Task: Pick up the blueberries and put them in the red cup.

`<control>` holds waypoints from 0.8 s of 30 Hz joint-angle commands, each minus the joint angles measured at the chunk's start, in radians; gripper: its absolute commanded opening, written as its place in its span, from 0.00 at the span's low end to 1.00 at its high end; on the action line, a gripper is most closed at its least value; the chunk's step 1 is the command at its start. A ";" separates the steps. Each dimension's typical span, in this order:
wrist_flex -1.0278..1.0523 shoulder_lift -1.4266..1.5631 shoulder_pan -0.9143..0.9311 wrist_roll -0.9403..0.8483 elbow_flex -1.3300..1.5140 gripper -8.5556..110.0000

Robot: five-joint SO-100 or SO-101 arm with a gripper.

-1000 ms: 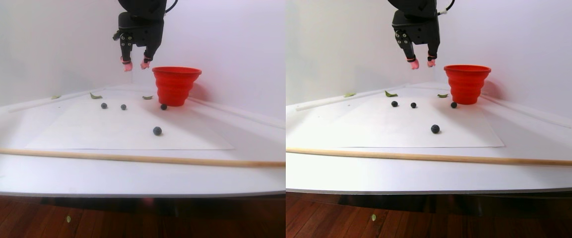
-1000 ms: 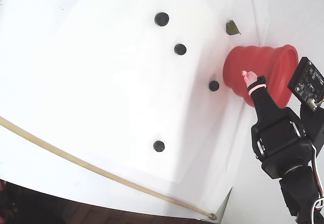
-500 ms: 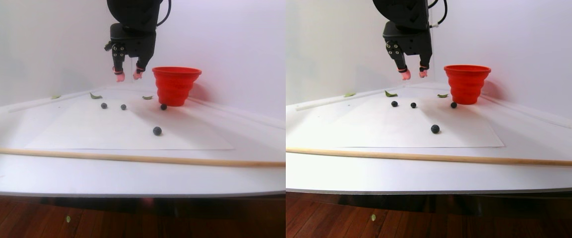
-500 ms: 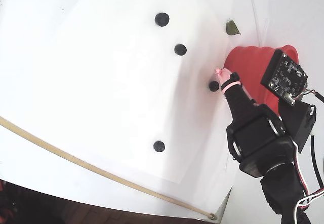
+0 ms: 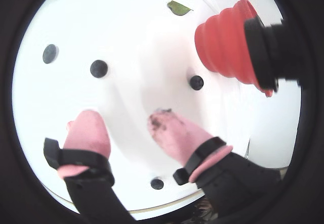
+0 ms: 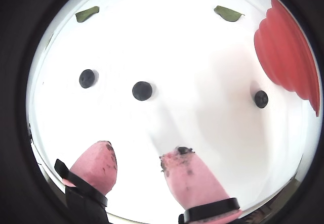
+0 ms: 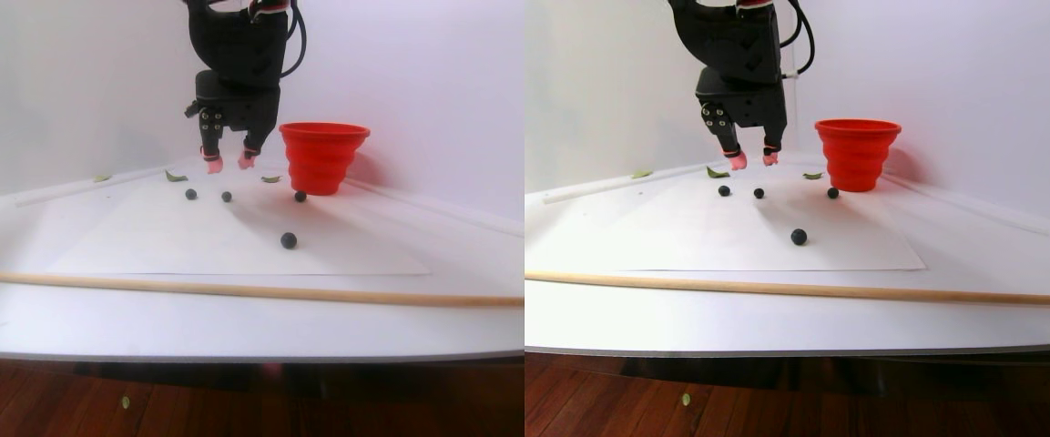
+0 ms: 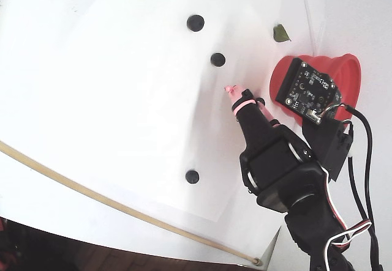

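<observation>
Several blueberries lie on the white paper: two side by side (image 6: 87, 78) (image 6: 142, 90), one near the foot of the cup (image 6: 261, 98), and one apart nearer the stick (image 7: 289, 240). The red cup (image 7: 322, 157) stands upright at the back right of the stereo pair view. My gripper (image 7: 226, 162) hangs low to the left of the cup, just above the paper. Its pink fingertips (image 6: 101, 155) are spread and hold nothing. In a wrist view, the middle berry (image 5: 98, 68) lies just ahead of the gripper (image 5: 126, 123). In the fixed view from above, the arm partly hides the berry by the cup.
A long wooden stick (image 7: 215, 289) lies across the table near its front edge. Green leaf scraps (image 5: 178, 7) (image 6: 87, 13) sit along the back by the wall. The wall rises close behind the cup. The table edge (image 7: 233, 350) drops to a wooden floor.
The gripper has come down from above the cup's rim height and moved left, away from the cup, toward the pair of berries. It stayed open. The berries and the cup have not moved.
</observation>
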 commanded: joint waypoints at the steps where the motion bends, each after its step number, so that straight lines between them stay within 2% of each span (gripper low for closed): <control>1: -0.031 -0.008 -0.003 -0.008 -0.051 0.22; 24: -0.150 -0.179 -0.025 0.066 -0.190 0.22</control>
